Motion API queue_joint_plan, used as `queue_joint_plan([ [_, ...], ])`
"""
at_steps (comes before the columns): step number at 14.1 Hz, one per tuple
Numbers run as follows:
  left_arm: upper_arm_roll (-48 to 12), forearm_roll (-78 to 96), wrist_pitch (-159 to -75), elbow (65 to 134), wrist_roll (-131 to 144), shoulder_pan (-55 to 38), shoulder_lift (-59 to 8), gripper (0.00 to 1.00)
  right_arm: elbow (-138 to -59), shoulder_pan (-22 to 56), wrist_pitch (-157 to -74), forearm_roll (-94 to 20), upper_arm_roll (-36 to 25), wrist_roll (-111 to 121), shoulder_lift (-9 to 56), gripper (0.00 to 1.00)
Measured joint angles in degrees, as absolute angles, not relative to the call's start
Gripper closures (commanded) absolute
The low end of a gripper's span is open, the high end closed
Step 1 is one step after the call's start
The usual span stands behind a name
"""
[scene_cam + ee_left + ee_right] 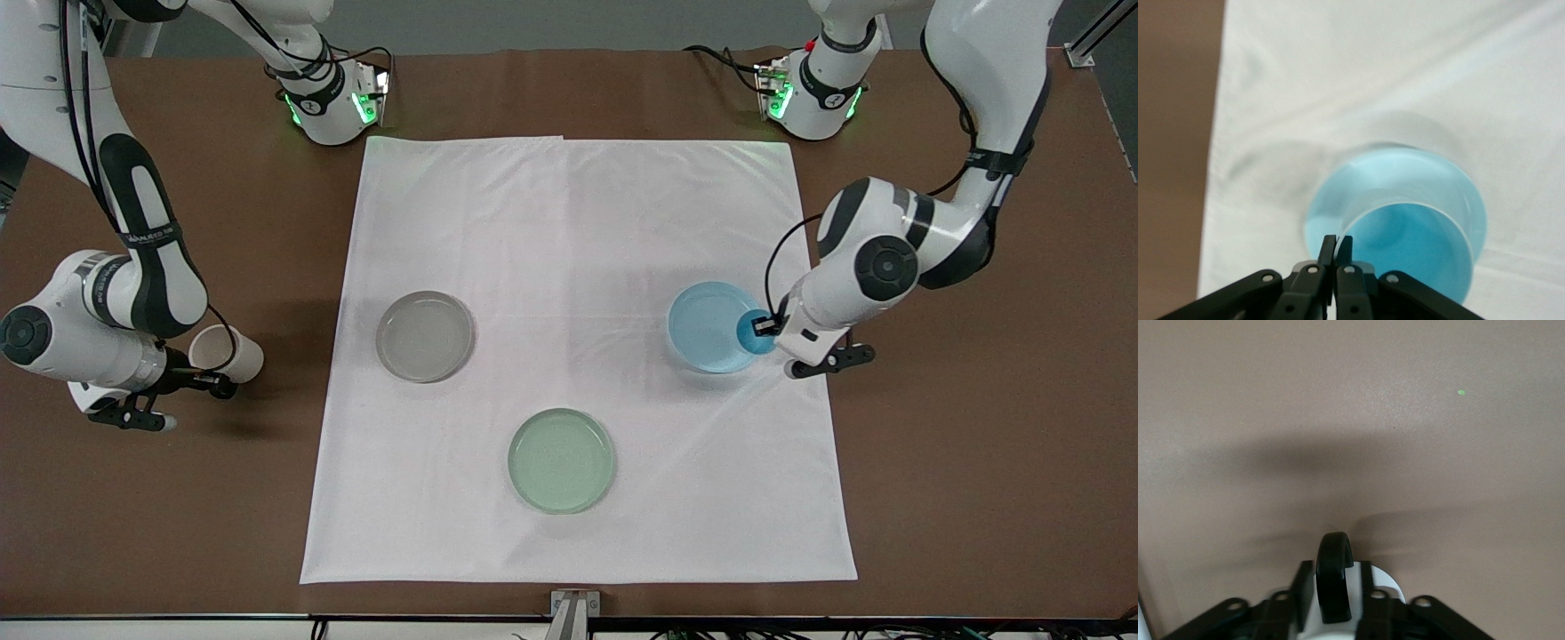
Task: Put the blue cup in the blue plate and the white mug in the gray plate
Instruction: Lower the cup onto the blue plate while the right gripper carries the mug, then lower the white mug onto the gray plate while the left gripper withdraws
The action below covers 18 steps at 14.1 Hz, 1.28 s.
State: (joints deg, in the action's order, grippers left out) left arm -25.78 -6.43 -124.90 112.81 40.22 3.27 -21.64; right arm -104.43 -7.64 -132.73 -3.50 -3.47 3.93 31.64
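green plate: on cloth, nearest camera
gray plate: on cloth
left end effector: clamped on blue cup, over blue plate rim
right end effector: closing on white mug, over bare desk

We see a cloth spread over the middle of the table, with three plates on it. The gray plate lies toward the right arm's end. The blue plate lies toward the left arm's end. The third plate lies between them, nearer to the front camera. The left gripper holds the blue cup over the blue plate's rim. The right gripper is closing on the white mug over bare table, beside the cloth.
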Motion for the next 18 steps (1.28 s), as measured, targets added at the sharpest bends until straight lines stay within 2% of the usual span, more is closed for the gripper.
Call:
queue_joint_plan([
  [2,-25.76,-6.43,-126.94,113.60,44.34,0.96,-22.96,0.95,-104.27,-7.61,-132.75,-3.56,-3.28,3.91,31.64,1.00],
  [3,-25.75,-6.43,-128.77,114.37,45.12,0.55,-23.47,0.89,-103.95,-7.53,-132.70,-3.56,-2.96,3.90,31.63,1.00],
  [4,-25.70,-6.44,-130.39,115.22,45.31,0.53,-23.90,0.75,-103.29,-7.40,-131.94,-3.66,-2.42,3.65,31.61,1.00],
  [5,-25.51,-6.44,-131.30,115.83,45.31,0.62,-24.28,0.55,-102.13,-7.27,-129.67,-4.11,-1.62,2.66,31.54,1.00],
  [6,-25.35,-6.44,-131.65,116.13,45.32,0.76,-24.56,0.24,-100.70,-7.11,-126.60,-4.77,-0.61,1.16,31.40,1.00],
  [7,-25.27,-6.44,-131.75,116.21,45.32,0.91,-24.69,0.01,-99.38,-6.93,-123.74,-5.27,0.76,-0.85,31.10,1.00],
  [12,-25.19,-6.44,-130.76,113.92,45.29,2.73,-22.35,0.00,-98.85,-0.62,-120.02,-5.58,5.68,-10.21,28.00,1.00],
  [18,-25.10,-6.50,-114.72,102.26,37.30,11.18,-10.91,0.00,-102.49,11.53,-123.93,-5.56,5.88,-24.23,25.16,1.00],
])
